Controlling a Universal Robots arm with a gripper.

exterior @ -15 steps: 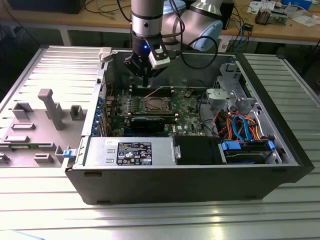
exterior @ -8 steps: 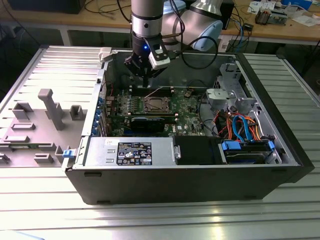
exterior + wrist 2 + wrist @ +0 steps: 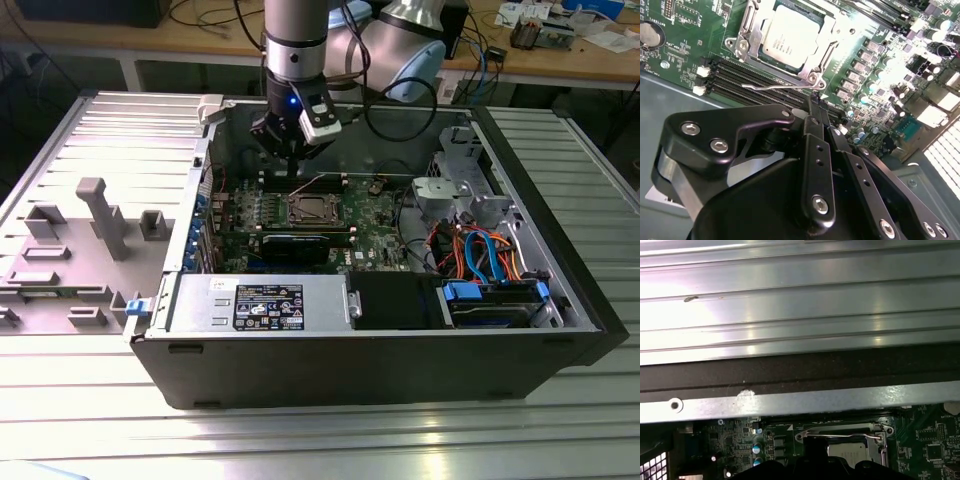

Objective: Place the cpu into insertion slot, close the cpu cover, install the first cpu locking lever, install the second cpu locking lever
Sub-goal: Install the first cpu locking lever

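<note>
Ribbed metal bench (image 3: 90,420) carries the open computer case (image 3: 370,360). Grey fixture blocks (image 3: 100,215) lie on it, beside the case at the exterior view's left.

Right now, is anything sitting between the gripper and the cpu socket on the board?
Nothing visible does. In the second wrist view the gripper sits just short of the socket, where the cpu already lies framed by the cpu cover; a thin wire lever runs along the socket's near edge.
</note>
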